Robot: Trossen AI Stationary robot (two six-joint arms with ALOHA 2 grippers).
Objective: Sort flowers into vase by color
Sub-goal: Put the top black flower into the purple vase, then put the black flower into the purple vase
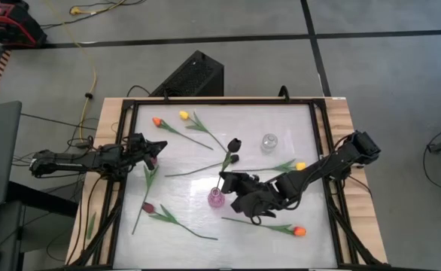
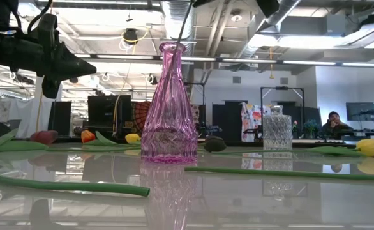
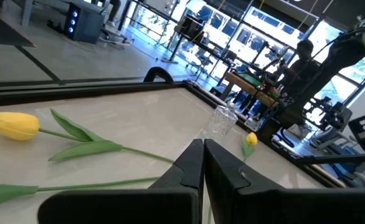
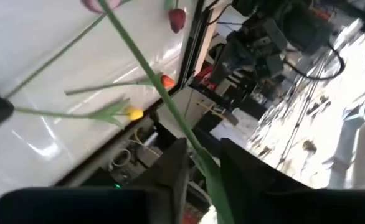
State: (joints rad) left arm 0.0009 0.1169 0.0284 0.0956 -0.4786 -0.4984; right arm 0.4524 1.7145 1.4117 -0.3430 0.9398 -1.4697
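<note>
A pink glass vase (image 1: 216, 198) (image 2: 169, 108) stands near the table's middle. My right gripper (image 1: 229, 181) (image 4: 199, 158) is right beside it, opening around the green stem of a dark-headed tulip (image 1: 234, 143), whose lower end goes into the vase mouth (image 2: 177, 46). My left gripper (image 1: 154, 150) (image 3: 203, 163) hovers shut and empty at the left side. Other tulips lie flat on the table: orange (image 1: 156, 120), yellow (image 1: 183, 115), dark (image 1: 234, 158), maroon (image 1: 147, 207), yellow (image 1: 301, 165) and orange (image 1: 299, 231). My right gripper is letting go of the dark tulip's stem (image 4: 192, 142) between its two fingers, partway along its length, with the fingers lying across it. The stem runs on from the fingers to the pink vase (image 4: 98, 5). The tulip stands tilted, its head above the table.
A small clear glass vase (image 1: 269, 141) (image 2: 277, 130) stands toward the far right of the table. A dark frame (image 1: 320, 128) borders the white surface. Free room lies at the far middle and the near middle. A person (image 2: 332, 120) sits in the room behind.
</note>
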